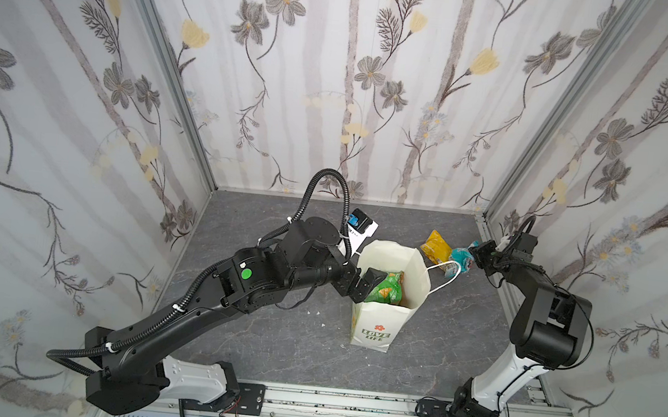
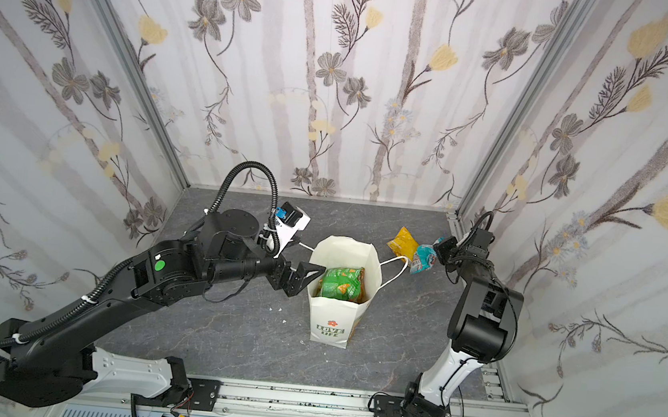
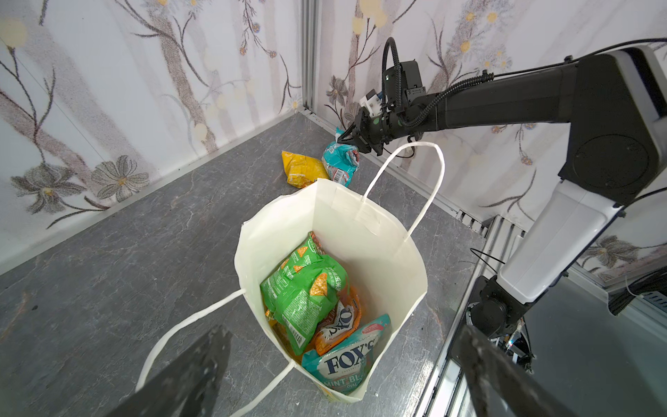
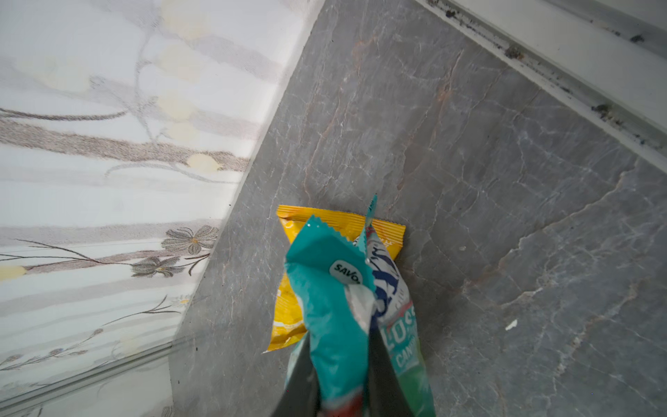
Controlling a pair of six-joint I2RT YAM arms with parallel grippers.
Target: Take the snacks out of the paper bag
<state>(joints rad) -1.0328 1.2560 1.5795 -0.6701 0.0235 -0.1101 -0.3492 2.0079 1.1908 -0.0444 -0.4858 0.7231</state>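
The white paper bag (image 1: 373, 330) (image 2: 331, 326) (image 3: 379, 252) stands upright and open at mid-table. Inside it a green packet (image 1: 389, 288) (image 2: 339, 285) (image 3: 303, 285) lies on top of an orange one (image 3: 339, 325) and a teal one (image 3: 346, 361). My left gripper (image 1: 366, 286) (image 2: 302, 279) (image 3: 341, 357) is open at the bag's left rim, holding nothing. At the back right, my right gripper (image 1: 472, 256) (image 2: 439, 251) (image 3: 348, 137) (image 4: 341, 346) is shut on the top edge of a teal packet (image 1: 459, 259) (image 2: 423, 258) (image 3: 339, 162) (image 4: 332, 307). That packet hangs beside a yellow packet (image 1: 437, 244) (image 2: 403, 241) (image 3: 299, 168) (image 4: 288, 310) lying on the table.
One white cord handle (image 1: 447, 274) (image 3: 408, 180) sticks out of the bag toward the right arm; the other (image 3: 187, 317) droops on the left arm's side. Patterned walls close in the grey table on three sides. A metal rail (image 1: 346, 407) runs along the front.
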